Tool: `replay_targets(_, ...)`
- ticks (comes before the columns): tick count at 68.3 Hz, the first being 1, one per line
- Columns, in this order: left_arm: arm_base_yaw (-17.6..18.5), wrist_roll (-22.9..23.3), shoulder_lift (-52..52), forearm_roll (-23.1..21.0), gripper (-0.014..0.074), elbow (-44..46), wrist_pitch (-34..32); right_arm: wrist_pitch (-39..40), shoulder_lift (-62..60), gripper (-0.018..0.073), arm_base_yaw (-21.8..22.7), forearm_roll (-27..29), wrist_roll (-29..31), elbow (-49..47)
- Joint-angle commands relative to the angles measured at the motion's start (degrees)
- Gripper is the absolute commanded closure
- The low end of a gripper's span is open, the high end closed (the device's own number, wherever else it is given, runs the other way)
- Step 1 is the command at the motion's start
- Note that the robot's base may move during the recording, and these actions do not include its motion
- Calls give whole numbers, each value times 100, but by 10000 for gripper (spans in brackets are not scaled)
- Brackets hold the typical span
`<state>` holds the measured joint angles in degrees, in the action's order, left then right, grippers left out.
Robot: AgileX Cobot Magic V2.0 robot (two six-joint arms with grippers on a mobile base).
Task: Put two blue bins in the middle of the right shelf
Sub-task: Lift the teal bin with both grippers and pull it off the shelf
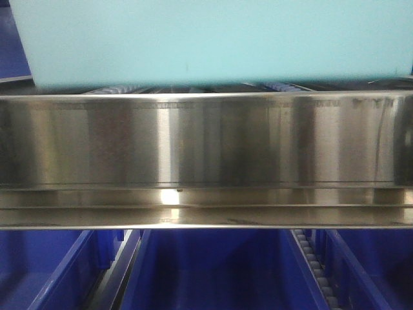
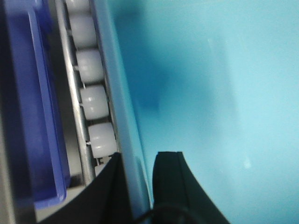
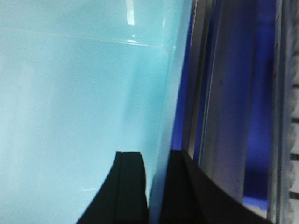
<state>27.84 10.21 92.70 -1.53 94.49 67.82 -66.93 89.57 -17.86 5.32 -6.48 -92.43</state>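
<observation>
A: Where is the bin [image 1: 213, 39]?

B: At the top of the front view; pale blue, plain-sided, spanning nearly the whole width; its lower edge lies just above the top of the rail [image 1: 206, 142], a little lower at the left than at the right.

A: Is it resting on the tier?

B: I cannot tell; the rail, shiny brushed steel from edge to edge, hides whatever is under it; only one pale bin shows in any view.

A: And the left gripper [image 2: 140, 161]?

B: Clenched on the bin's wall; one black finger [image 2: 105, 196] is outside and the other inside, with the thin pale wall pinched between them.

A: What is beside it there?

B: A row of white rollers [image 2: 91, 100] in a metal channel, just beside the wall's outer face; past them is a dark bin [image 2: 42, 102], apart from the pale one.

A: The right gripper [image 3: 153, 156]?

B: Much the same; it grasps a wall of the bin, with a finger on each side and the wall between; steel uprights and something dark blue stand just beyond the outer finger, too blurred to make out.

A: Below the rail?

B: Dark bins [image 1: 213, 271] side by side on the tier beneath; a roller track [image 1: 313, 258] runs between two of them at the right.
</observation>
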Motion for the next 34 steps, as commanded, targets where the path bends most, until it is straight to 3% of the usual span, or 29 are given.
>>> replay_targets(1,-22,-51,-394,37,707,267,16,89,-277,712,34,-253,95,-241)
replay_targets(22,-22,-51,-819,50,707,1455,215,-303,-390,712,-5,-216,95,-1804)
replay_targets(34,-22,-51,-831,50,707,1821,215,-303,-390,712,-5,-173,95,-2009)
